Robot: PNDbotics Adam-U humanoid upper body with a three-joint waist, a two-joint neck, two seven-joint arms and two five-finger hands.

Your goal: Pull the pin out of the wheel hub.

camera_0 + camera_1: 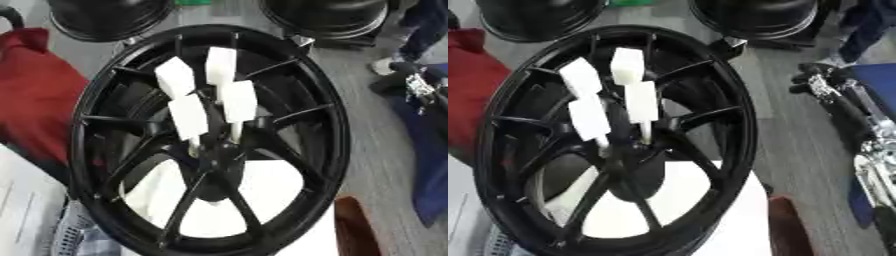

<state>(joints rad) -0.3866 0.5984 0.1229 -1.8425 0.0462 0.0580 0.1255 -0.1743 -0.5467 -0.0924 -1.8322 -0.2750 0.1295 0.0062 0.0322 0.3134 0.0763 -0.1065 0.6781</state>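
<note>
A black spoked wheel hub (325,145) stands tilted in the middle of both views. Several white pins with block-shaped heads stick out of its centre (215,152): two upper heads (175,76) (220,65) and two lower ones (238,100) (188,116), each on a thin white stem. My right hand (815,76) hangs at the upper right, well clear of the rim, with its silver and black forearm (872,150) running down the right edge. It touches neither the wheel nor any pin. My left hand does not show.
Two more black wheels (109,17) (328,15) stand behind the hub. A red cloth (35,90) lies at the left, a white surface (271,187) under the hub, a brown object (354,225) at the lower right, blue fabric (429,150) at the right edge.
</note>
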